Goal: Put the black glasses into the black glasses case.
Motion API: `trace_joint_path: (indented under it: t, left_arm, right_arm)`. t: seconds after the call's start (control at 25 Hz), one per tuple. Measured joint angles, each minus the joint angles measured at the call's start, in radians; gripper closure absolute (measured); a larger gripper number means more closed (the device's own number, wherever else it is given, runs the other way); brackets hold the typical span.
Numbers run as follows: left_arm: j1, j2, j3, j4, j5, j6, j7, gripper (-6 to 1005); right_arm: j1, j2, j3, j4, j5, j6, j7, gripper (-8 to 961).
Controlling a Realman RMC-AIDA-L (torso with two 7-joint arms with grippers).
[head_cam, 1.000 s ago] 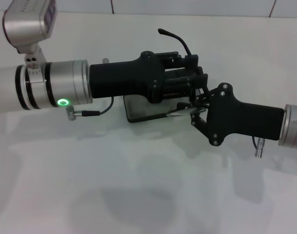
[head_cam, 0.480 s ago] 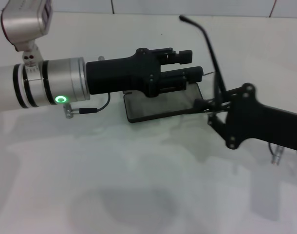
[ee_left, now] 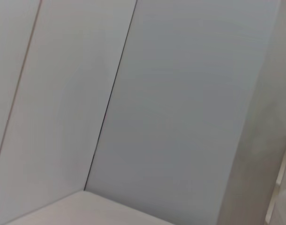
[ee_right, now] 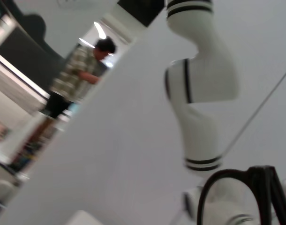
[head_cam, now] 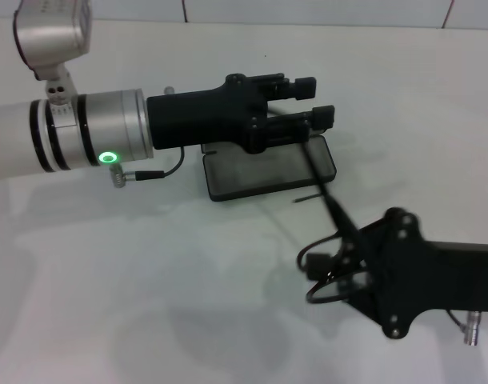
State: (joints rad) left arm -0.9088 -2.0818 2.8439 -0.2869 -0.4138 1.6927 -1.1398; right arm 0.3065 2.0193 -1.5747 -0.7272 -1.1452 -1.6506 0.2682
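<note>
The right claw (head_cam: 336, 268) is clamped on the black glasses (head_cam: 328, 276), holding them in the air over the near right part of the worktop (head_cam: 148, 304), with one temple arm sticking up toward the case. The black glasses case (head_cam: 264, 172) lies near the middle of the worktop, toward the far edge; from the head view I cannot tell whether its lid is open. The left claw (head_cam: 308, 108) hovers well above the case, fingers a little apart and empty.

The glasses look to be at the carrying step, not yet in the case. Next, the right arm would need to bring them over the case and lower them flat, with the lid open.

The worktop is plain white and glossy. A tiled white wall (ee_left: 180, 93) stands behind.
</note>
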Motion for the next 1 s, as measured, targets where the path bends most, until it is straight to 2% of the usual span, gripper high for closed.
trace_joint_path:
  t: [0.28,1.0]
  left_arm:
    - [0.005,-0.003,0.000,0.019,-0.019,0.015,0.060,407]
    - [0.001,-0.004,0.002,0.038,0.014,0.049,0.108,406]
  right_arm:
    - [0.100,0.001,0.036,0.105,-0.030,0.024,0.156,941]
    - [0.105,0.009,0.049,0.111,0.024,0.191,0.207,940]
